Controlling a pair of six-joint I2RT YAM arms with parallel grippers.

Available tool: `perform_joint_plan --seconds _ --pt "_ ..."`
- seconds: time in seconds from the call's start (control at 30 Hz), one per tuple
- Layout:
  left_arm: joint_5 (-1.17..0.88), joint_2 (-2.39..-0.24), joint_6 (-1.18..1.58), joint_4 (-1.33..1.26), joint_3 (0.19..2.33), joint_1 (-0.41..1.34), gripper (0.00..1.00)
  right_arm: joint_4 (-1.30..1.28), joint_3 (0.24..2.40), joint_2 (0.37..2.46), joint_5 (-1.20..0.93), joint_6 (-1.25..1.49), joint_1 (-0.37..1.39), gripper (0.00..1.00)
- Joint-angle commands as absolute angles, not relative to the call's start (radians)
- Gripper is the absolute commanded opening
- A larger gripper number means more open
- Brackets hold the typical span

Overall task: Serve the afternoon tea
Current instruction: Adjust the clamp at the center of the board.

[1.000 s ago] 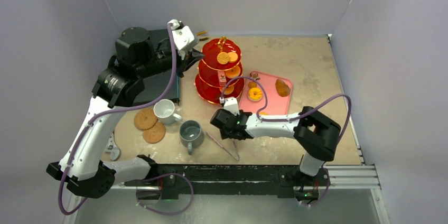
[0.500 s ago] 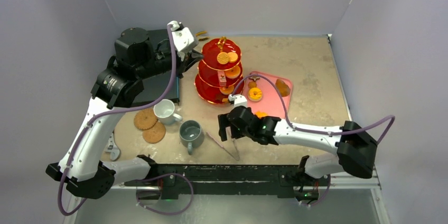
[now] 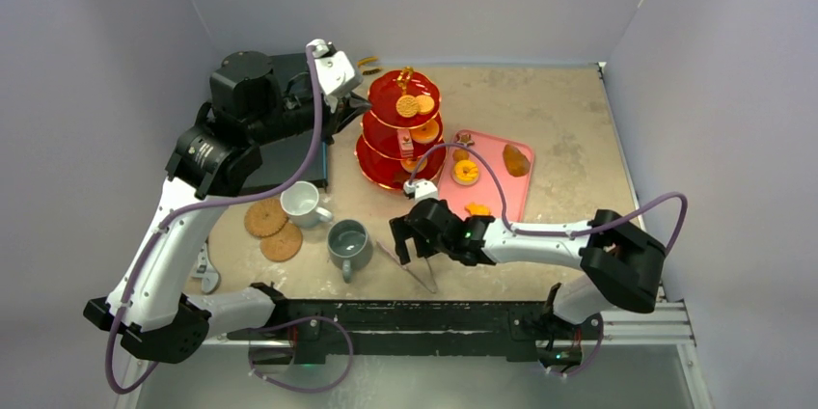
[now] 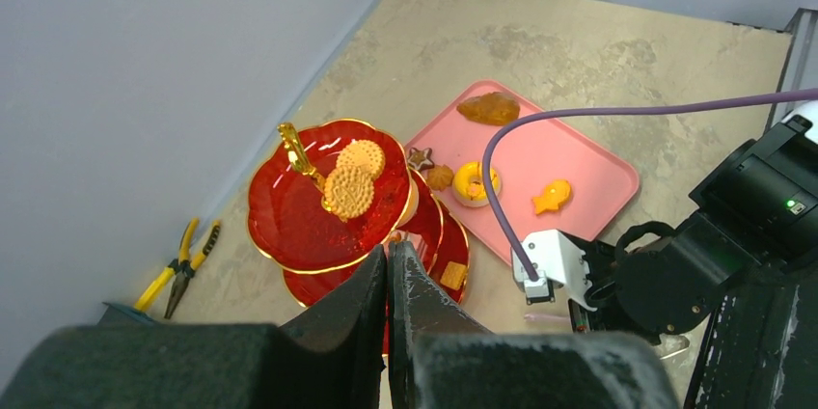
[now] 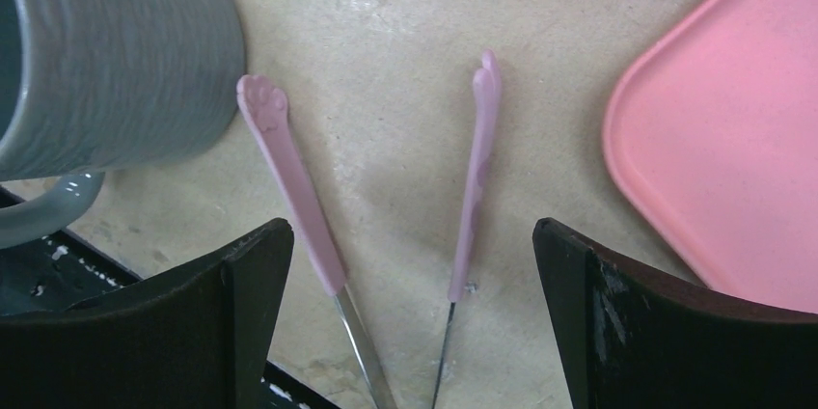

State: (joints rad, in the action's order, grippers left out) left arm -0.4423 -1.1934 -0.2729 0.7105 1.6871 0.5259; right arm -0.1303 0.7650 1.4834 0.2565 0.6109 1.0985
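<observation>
We saw biscuits [image 4: 349, 192] on the tiers of the red stand [image 4: 289, 216], pastries [image 4: 488, 108] on the pink tray [image 4: 579, 153] beside it, our left gripper [image 4: 388, 269] closed on nothing, our right gripper [image 5: 413, 235] open over pink tongs [image 5: 294, 192].

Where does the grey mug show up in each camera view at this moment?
Top external: the grey mug stands near the front edge, left of centre.
Left wrist: not in it.
Right wrist: the grey mug fills the upper left corner, with its handle at the lower left.
Shared landmark: the pink tray, right of centre from above, mid-right in the left wrist view, at the right edge in the right wrist view.
</observation>
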Motion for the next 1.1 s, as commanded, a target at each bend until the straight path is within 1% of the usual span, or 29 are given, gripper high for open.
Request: perform_joint_plan --seconds 0.0,0.33,0.6,0.77,1.0,1.07 --pt "-0.451 -1.177 -0.282 0.709 1.723 0.523 0.03 -0.017 0.725 1.451 0.209 0.575 1.102 0.99" --pt "-0.453 -1.181 -0.282 0.709 1.725 0.523 0.03 0.078 0.66 1.466 0.174 0.577 1.114 0.99" --pt "-0.452 -1.188 -0.288 0.729 1.741 0.523 0.03 0.171 0.612 1.479 0.204 0.575 1.147 0.99" --pt "-0.457 -1.195 -0.288 0.735 1.756 0.523 0.03 0.185 0.621 1.513 0.287 0.572 1.2 0.99" --pt "-0.458 -1.197 -0.294 0.744 1.772 0.523 0.04 0.048 0.734 1.699 0.497 0.595 1.308 0.99" --pt "-0.456 -1.194 -0.297 0.744 1.771 0.523 0.04 0.031 0.745 1.724 0.529 0.603 1.334 0.98"
